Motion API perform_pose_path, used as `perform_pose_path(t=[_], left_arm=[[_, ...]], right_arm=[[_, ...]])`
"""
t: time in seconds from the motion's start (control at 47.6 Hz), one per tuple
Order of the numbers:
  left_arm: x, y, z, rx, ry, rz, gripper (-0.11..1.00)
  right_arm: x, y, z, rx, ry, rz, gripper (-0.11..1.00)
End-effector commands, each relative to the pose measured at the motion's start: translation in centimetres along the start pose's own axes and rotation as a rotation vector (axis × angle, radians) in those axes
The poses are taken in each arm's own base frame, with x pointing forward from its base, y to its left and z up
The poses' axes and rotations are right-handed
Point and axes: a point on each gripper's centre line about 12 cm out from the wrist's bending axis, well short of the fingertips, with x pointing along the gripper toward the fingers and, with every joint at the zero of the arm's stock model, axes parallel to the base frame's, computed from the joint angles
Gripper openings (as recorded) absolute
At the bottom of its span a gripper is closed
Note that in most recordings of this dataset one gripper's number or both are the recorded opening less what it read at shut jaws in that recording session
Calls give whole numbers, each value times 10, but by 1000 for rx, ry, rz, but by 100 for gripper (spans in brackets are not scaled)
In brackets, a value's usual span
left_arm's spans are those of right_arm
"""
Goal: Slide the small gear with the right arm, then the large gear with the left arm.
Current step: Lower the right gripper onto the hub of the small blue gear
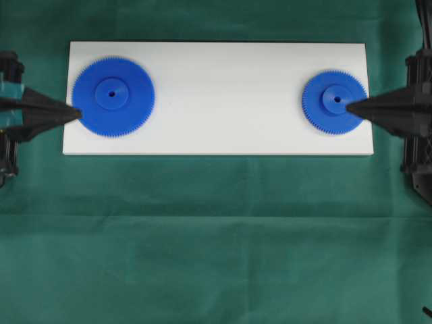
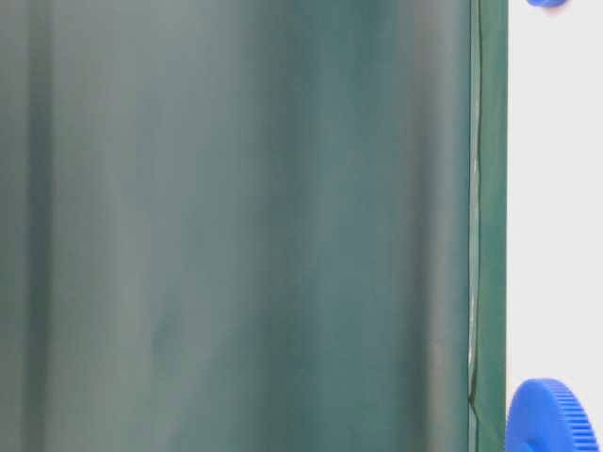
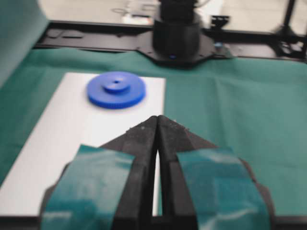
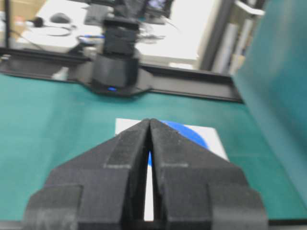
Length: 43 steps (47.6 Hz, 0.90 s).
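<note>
- On the white board [image 1: 216,94], no brand, label or writing could be read.
- Green cloth [image 1: 216,236] covered the worktop; a blurred desk showed behind the arm bases in the wrist views.
- The small gear [image 1: 329,101] lay flat at the board's right end, the right arm's fingers [image 1: 352,106] pressed together, tip over its hub.
- The large gear [image 1: 113,96] lay at the left end, the left arm's fingers [image 1: 75,113] closed at its rim.

The scene is lit evenly from above, and only thin soft shadows are seen under the white board [image 1: 216,98]. Both wrist pictures are blurred. The green curtain [image 2: 236,226] is out of focus.
</note>
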Motion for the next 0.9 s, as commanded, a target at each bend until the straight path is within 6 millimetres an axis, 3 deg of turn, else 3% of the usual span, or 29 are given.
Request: perform_pose_path(t=[0.0, 0.357, 0.609, 0.882], left_arm=[[0, 5, 4, 0, -14, 26, 0], [-7, 17, 1, 4, 6, 90, 0], [-6, 23, -6, -2, 79, 120, 0], [-6, 31, -13, -11, 156, 160, 0]], right_arm=[[1, -8, 2, 0, 6, -38, 50], [-3, -28, -8, 37, 96, -145, 50], [-12, -45, -39, 96, 358, -247, 50], [-18, -56, -63, 199, 527, -333, 50]])
